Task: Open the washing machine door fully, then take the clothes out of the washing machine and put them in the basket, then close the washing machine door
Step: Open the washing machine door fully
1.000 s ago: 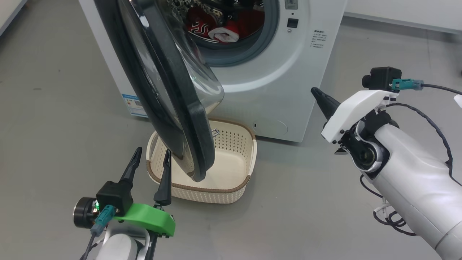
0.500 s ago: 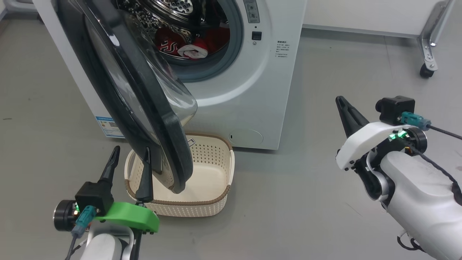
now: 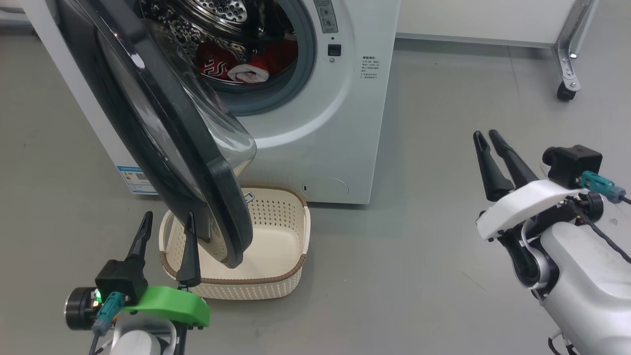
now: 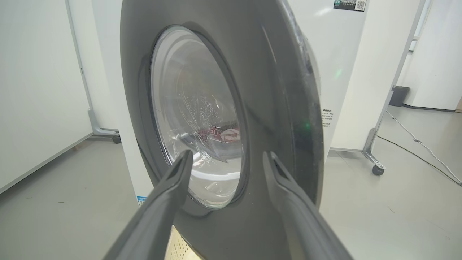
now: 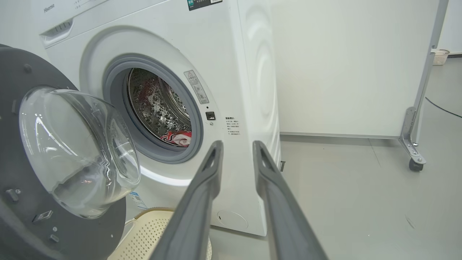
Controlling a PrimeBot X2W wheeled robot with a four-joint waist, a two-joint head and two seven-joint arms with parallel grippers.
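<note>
The white washing machine [image 3: 340,123] has its door [image 3: 167,128] swung part-way out, and the door's lower edge hangs over the cream basket [image 3: 256,288] on the floor. Red clothes [image 3: 229,66] lie in the steel drum, also seen in the right wrist view [image 5: 177,138]. My left gripper [image 3: 168,217] is open and empty. It points at the door's outer face [image 4: 281,90] from just in front of it, not touching. My right gripper [image 3: 485,134] hovers well to the right of the machine. Its jaws stand a narrow gap apart with nothing between them [image 5: 237,143].
A wheeled metal frame leg [image 3: 564,88] stands by the white wall panel at the back right. A cable [image 4: 418,144] runs over the grey floor. Open floor lies between the machine and my right arm.
The head camera has shifted, moving the whole picture. My right gripper was shut and its jaws have now parted a little. It has also drawn back to the right. The left gripper stays open.
</note>
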